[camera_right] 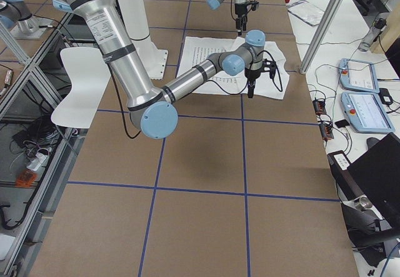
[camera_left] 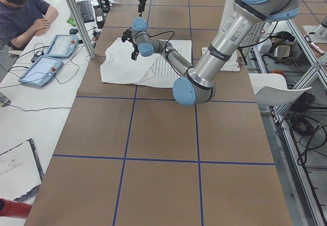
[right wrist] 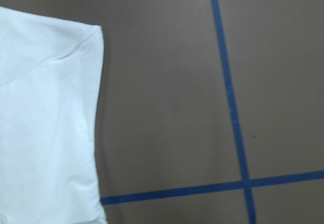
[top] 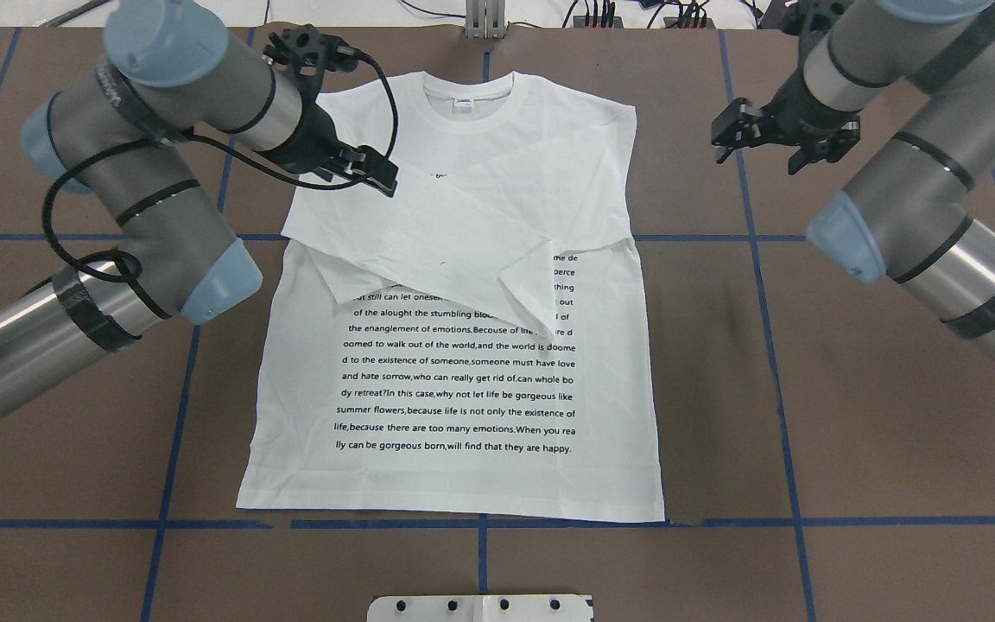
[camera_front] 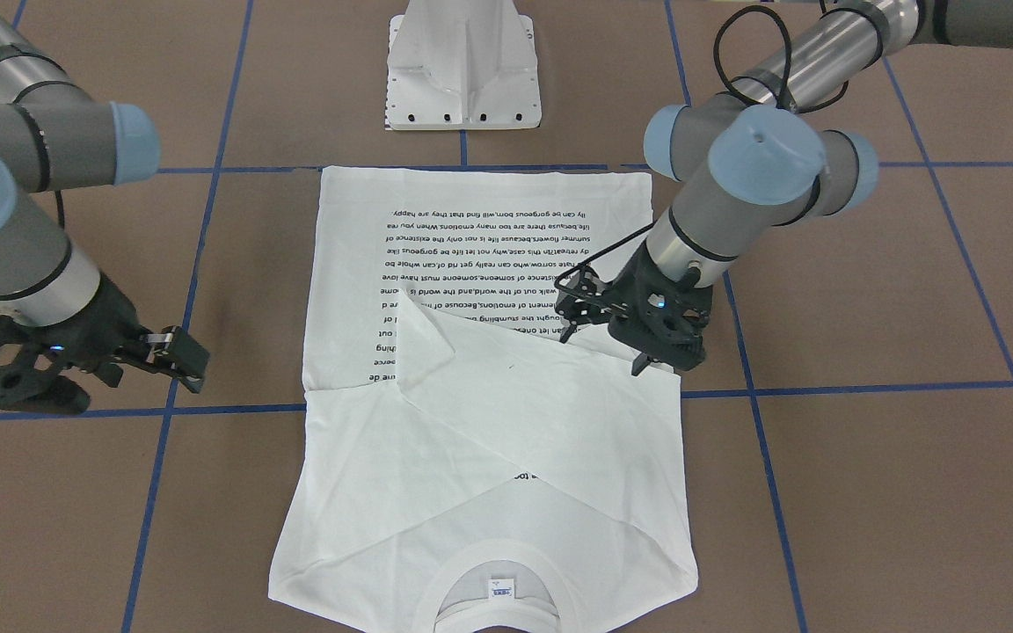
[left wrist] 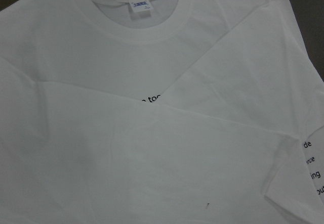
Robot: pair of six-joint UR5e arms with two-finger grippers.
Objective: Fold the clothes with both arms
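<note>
The white long-sleeved T-shirt lies flat with its black text side up, and it also shows in the front view. Its collar is on the far side from the robot. Both sleeves are folded across the chest. My left gripper hovers above the shirt's left shoulder edge, also seen in the front view; it looks open and holds nothing. Its wrist view shows the collar, the neck label and the crossed sleeves. My right gripper is open over bare table to the right of the shirt.
The brown table has blue tape lines. The white pedestal base stands at the robot's side, near the shirt's hem. In the left view an operator sits beside tablets at the far table edge.
</note>
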